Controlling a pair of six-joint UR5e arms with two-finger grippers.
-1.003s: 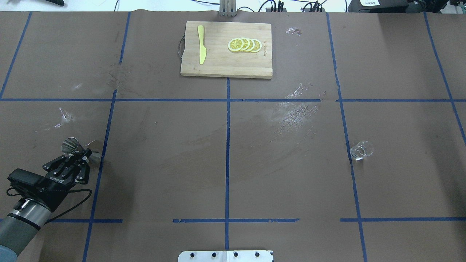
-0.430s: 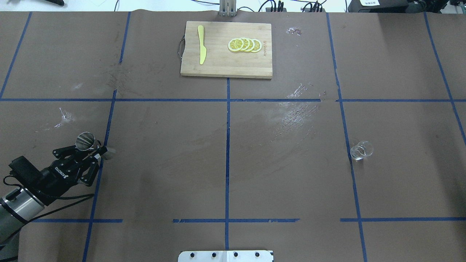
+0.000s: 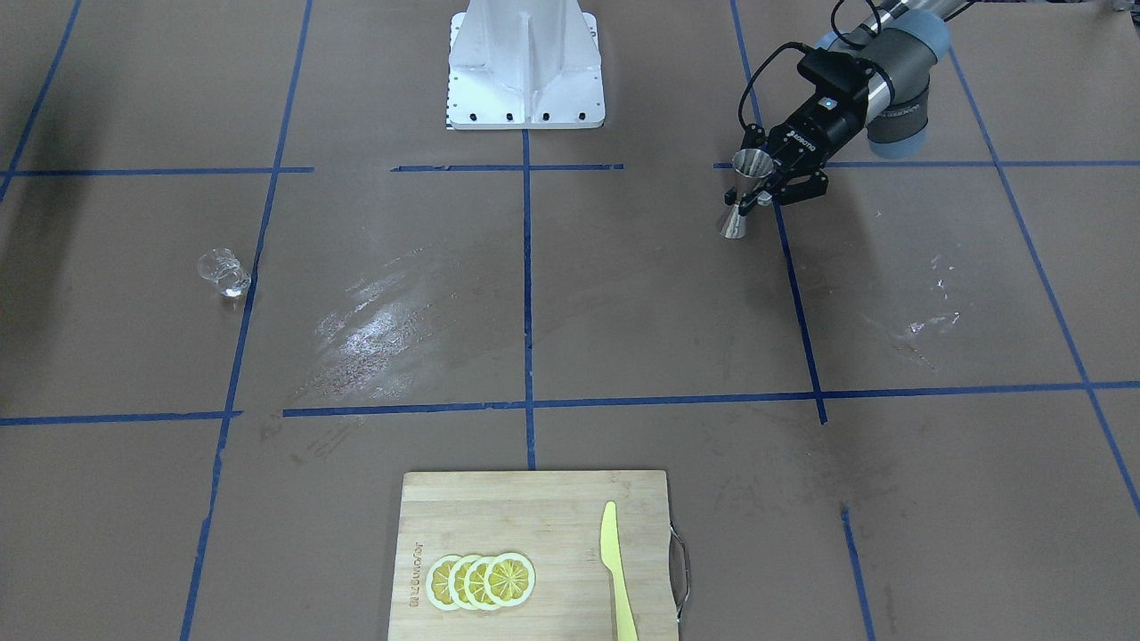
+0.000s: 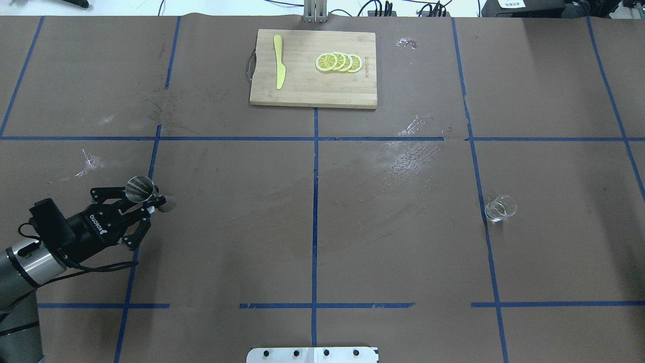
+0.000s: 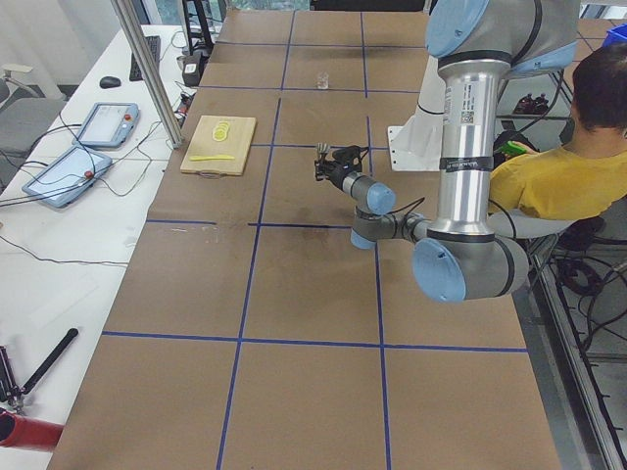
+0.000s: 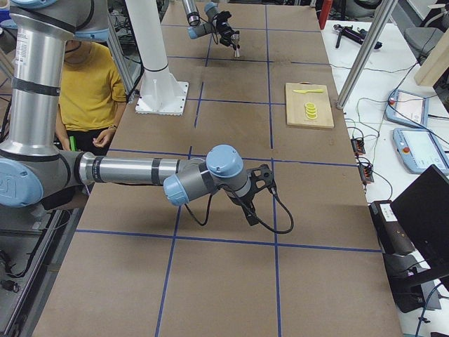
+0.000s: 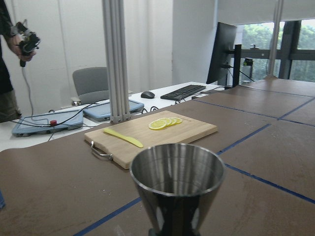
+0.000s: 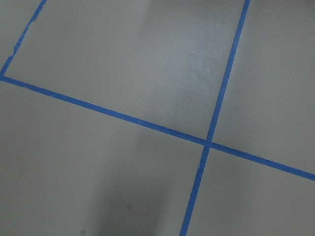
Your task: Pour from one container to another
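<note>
Fingers (image 4: 108,192) of the left gripper (image 4: 144,202) squeeze one shiny jigger (image 4: 140,187) over the brown table (image 4: 312,227) with blue lines. One tumbler (image 4: 500,207) sits far away. One board (image 4: 307,85) holds four lemon slices (image 4: 338,62) and one knife (image 4: 278,61). The right gripper (image 6: 250,214) is open and empty.

A bamboo cutting board (image 4: 312,93) lies at the far edge of the brown table (image 4: 227,227), its metal handle (image 4: 249,66) on the left end. On it lie 4 overlapping lemon slices (image 4: 338,62) and, well apart, a yellow knife (image 4: 278,60). A person in a yellow shirt (image 5: 558,181) sits at the opposite side.
</note>
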